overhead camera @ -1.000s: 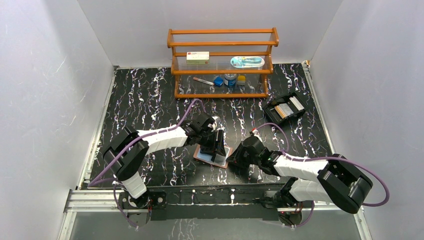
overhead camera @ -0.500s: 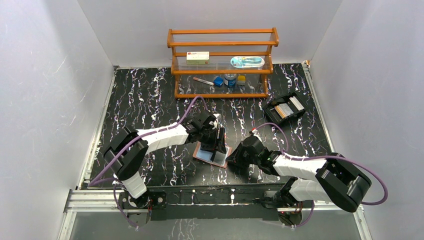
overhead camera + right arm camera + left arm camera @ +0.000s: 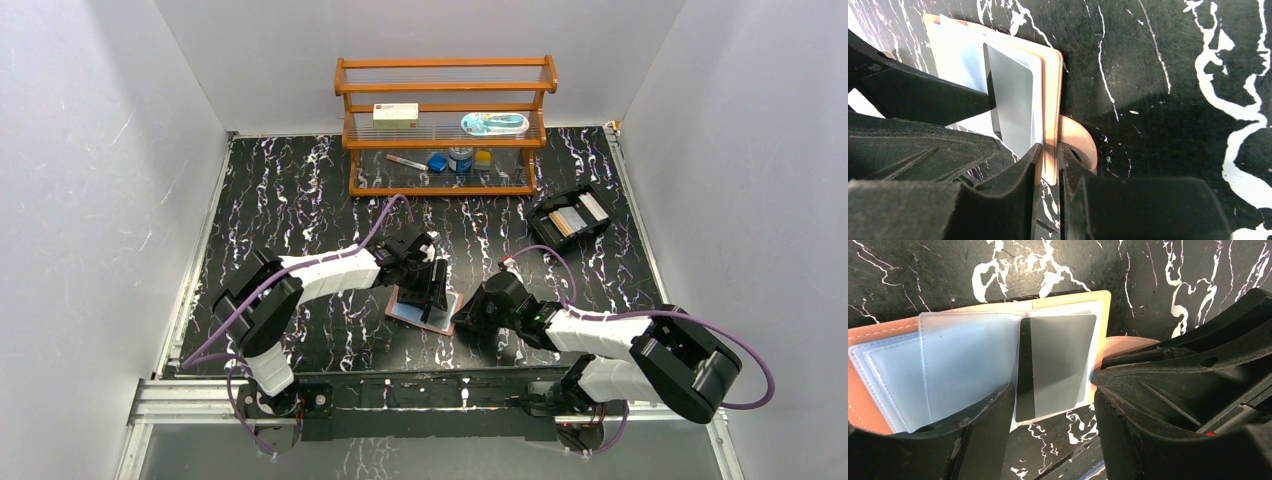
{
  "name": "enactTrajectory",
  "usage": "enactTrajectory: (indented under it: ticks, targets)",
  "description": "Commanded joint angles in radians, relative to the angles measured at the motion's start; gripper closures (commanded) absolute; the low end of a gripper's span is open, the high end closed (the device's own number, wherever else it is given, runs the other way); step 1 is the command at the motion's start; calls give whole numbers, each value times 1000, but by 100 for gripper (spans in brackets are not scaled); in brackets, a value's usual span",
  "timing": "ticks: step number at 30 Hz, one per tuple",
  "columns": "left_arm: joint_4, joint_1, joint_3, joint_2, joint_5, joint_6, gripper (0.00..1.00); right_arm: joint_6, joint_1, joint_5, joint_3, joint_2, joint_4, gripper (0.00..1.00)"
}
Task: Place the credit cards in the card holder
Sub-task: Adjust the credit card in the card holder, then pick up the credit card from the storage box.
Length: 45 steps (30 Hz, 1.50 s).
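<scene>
Your right gripper is pinching the card holder's edge, steadying it; your left gripper, unclenched, is straddling a grey card.

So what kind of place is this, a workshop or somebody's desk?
Probably a robot test booth: plain grey walls box in a black marbled tabletop, with a small wooden shelf rack of props at the back.

1. One open tan card holder, lying on the table.
2. One grey card visible in its sleeves.
3. One wooden shelf rack.
4. One black compartment tray.
5. Two grippers: left gripper, right gripper.
</scene>
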Motion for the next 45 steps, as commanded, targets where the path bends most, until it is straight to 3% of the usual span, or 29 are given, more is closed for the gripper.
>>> enactTrajectory:
  ticks: [1, 6, 13, 17, 24, 32, 37, 45]
  targets:
    - [3, -3, 7, 9, 41, -14, 43, -36, 4, 37, -18, 32, -91, 74]
    - [112, -7, -42, -10, 126, -92, 45, -31, 3, 37, -16, 33, -83, 74]
    - [143, -10, -49, -26, 165, -143, 46, -37, 3, 49, -5, 47, -77, 75]
    - [107, -9, -44, -49, 137, -147, 45, -71, 3, 76, 22, 8, -148, 74]
    - [38, 11, 5, -120, 100, -114, 42, -234, -4, 198, 152, -173, -367, 65]
    - [-105, 29, 71, -295, -43, -3, 39, -635, -59, 447, 446, -223, -615, 53]
    - [-201, 45, 92, -375, -149, 77, 36, -944, -179, 483, 566, -161, -569, 52]
    - [-273, 205, 42, -397, -7, 141, 38, -1292, -482, 410, 650, -12, -425, 49]
